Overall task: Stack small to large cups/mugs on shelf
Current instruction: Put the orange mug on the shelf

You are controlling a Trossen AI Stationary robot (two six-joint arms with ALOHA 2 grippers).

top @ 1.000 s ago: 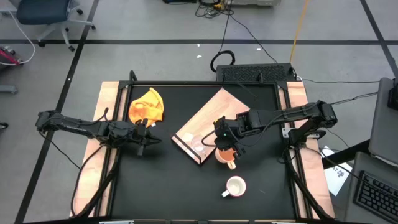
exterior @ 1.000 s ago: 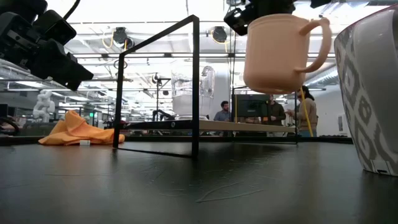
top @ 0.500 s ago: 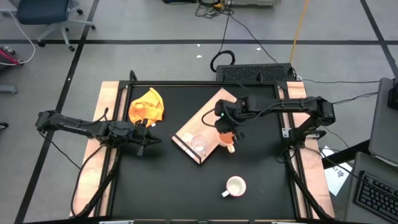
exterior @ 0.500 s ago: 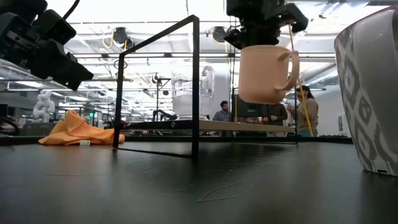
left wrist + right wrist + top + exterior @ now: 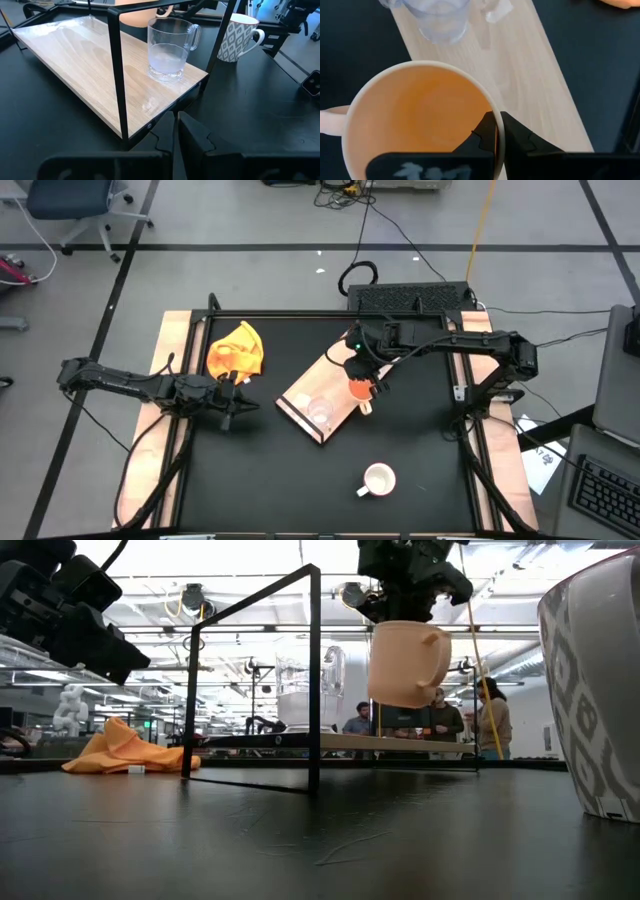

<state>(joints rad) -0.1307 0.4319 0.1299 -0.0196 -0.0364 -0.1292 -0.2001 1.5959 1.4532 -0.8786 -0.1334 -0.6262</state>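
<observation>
Closest to the table's front edge sits the white mug (image 5: 378,479), alone on the black tabletop (image 5: 250,470) and well apart from everything else. Farther in lies the shelf (image 5: 335,362), a wooden board set at a slant, with the clear glass cup (image 5: 319,413) standing near its dark-edged end.

Above the shelf's far side hangs the orange mug (image 5: 360,389), carried in the air by the right gripper (image 5: 366,365). From the wrist camera, one finger is inside the mug and one outside, pinched tight on the rim (image 5: 492,131).

The left gripper (image 5: 228,397) rests low over the tabletop beside the shelf, jaws drawn together on nothing. Beyond it lies the yellow cloth (image 5: 237,351).

To do this step well, I'd bring the orange mug down level, just beside the glass cup without knocking it, with room left for the white mug, and release only once the base rests on the wood.

From table height the mug's base is clearly off the shelf, but I can't judge how high. Its handle (image 5: 438,632) is partly turned away, and the white mug is cut off at that picture's edge. People stand far behind, too small to make out.
</observation>
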